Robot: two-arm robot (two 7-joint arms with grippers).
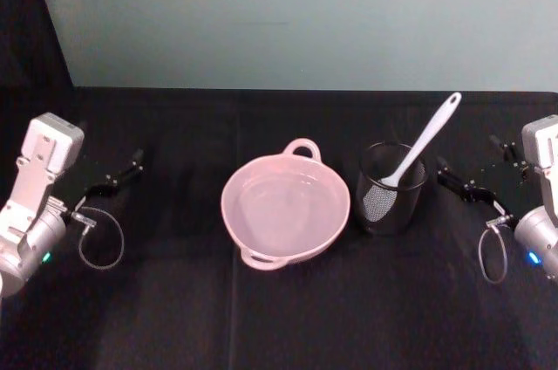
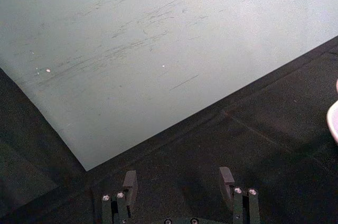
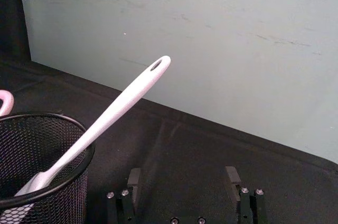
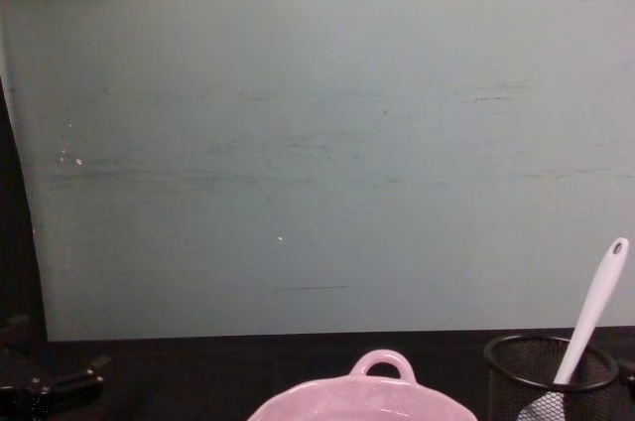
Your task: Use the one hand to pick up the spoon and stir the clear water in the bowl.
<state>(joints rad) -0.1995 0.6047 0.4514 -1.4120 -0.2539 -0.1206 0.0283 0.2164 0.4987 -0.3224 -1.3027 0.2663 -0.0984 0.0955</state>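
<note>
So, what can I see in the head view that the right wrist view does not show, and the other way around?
Head view alone: the left gripper, open, over the dark table, and the whole pink bowl. Right wrist view alone: the hole at the end of the spoon's handle, seen close. Both share the spoon standing tilted in the black mesh cup, the open right gripper beside that cup, and the pale wall.
</note>
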